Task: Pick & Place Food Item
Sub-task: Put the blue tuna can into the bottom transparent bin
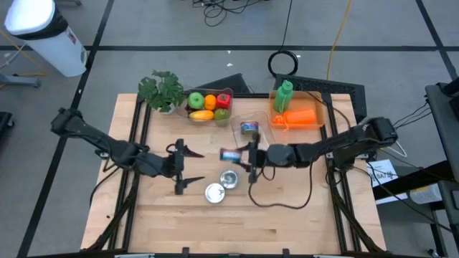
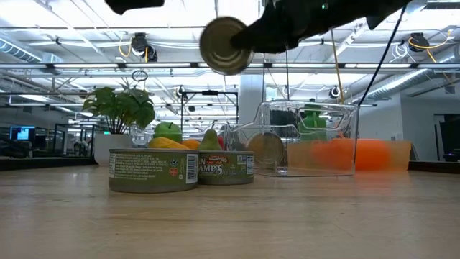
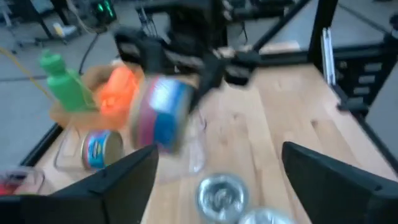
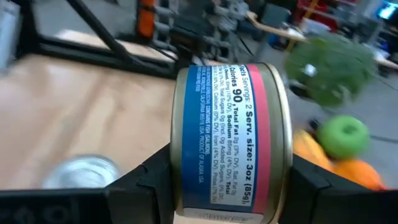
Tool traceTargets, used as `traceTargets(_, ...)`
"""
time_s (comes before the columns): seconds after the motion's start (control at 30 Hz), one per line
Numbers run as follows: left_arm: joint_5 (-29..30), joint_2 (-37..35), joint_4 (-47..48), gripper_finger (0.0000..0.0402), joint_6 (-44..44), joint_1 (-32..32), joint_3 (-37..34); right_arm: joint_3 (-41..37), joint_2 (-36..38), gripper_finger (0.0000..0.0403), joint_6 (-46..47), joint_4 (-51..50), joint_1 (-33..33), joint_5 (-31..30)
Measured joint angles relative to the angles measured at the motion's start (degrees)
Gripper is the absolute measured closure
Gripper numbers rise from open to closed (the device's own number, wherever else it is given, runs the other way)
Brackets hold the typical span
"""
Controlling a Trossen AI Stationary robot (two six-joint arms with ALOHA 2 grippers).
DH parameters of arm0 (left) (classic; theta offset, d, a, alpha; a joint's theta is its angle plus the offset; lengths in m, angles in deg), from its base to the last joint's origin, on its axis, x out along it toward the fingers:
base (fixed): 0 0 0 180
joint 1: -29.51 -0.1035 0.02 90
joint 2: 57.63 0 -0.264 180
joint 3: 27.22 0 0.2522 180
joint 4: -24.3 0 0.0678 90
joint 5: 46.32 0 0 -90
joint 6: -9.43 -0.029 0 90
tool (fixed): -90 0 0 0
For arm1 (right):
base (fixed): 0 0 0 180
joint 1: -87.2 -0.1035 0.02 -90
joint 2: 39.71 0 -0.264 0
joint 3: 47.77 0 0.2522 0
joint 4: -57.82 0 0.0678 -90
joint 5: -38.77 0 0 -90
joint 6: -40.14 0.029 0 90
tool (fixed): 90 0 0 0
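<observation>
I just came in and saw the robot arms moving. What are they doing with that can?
The right gripper is holding a blue and pink can up in the air above the table. The left gripper is open and empty, facing it. Two more cans sit on the table below.

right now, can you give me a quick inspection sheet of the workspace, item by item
surface: wooden table, front part bare.
job's things: blue and pink can held in the air by the right gripper; two cans stand on the wood; another can lies in a clear container.
clutter: fruit tray, potted plant, orange tray with green bottle.
grippers: left gripper open, empty, above the table beside the two cans; right gripper shut on the can.
cables: a cable loops over the wood below the right arm; more on the floor behind the table.
surroundings: white bin on the floor; no person seen.
</observation>
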Motion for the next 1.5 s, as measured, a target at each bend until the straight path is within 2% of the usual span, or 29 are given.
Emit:
traceTargets(0.1, -0.2, -1.9, 3.9, 0.0079, 1.0, -0.2, -0.1, 0.0, 2.8, 0.0221, -0.8, -5.9, 3.5, 0.0)
traceTargets(0.23, 0.5, -1.6, 6.8, 0.0111, 1.8, -0.5, -0.1, 0.0, 5.2, 0.0221, 1.6, -15.8, 11.7, 1.4)
traceTargets(0.37, 0.7, 0.6, 7.0, 0.0132, 1.8, -1.1, -0.1, -0.2, 4.8, 0.0221, 4.6, -21.9, 20.5, 13.9)
traceTargets(0.43, 0.7, 1.8, 7.2, 0.0141, 1.8, -1.5, -0.1, 0.0, 3.3, 0.0221, 4.7, -21.7, 23.2, 19.7)
traceTargets(0.5, 0.8, 2.5, 7.0, 0.0148, 2.0, -1.8, -0.1, 0.0, 2.2, 0.0221, 4.3, -23.4, 24.9, 22.5)
traceTargets(0.63, 0.7, 4.3, 7.1, 0.0159, 2.2, -2.4, -0.1, -0.1, -0.1, 0.0221, 2.7, -24.9, 25.9, 24.1)
traceTargets(0.9, 0.8, 6.9, 6.5, 0.0165, 2.3, -3.7, -0.1, -0.1, -1.9, 0.0221, -0.8, -29.9, 26.2, 22.4)
traceTargets(1.0, 0.6, 7.2, 6.6, 0.0165, 2.4, -4.4, -0.1, 0.1, -3.4, 0.0221, -2.1, -28.8, 26.4, 21.7)
traceTargets(1.27, -3.0, 7.1, 6.5, 0.0165, 3.5, -5.3, -0.1, 0.0, -7.0, 0.0221, -2.7, -27.8, 26.0, 11.8)
traceTargets(1.33, -3.3, 7.1, 7.0, 0.0165, 3.5, -5.3, -0.1, 0.1, -7.2, 0.0194, -2.8, -27.8, 25.5, 9.7)
traceTargets(1.5, -3.4, 7.1, 6.9, 0.0165, 3.5, -5.3, -0.1, 0.0, -6.9, 0.0071, -2.3, -28.2, 24.2, 3.7)
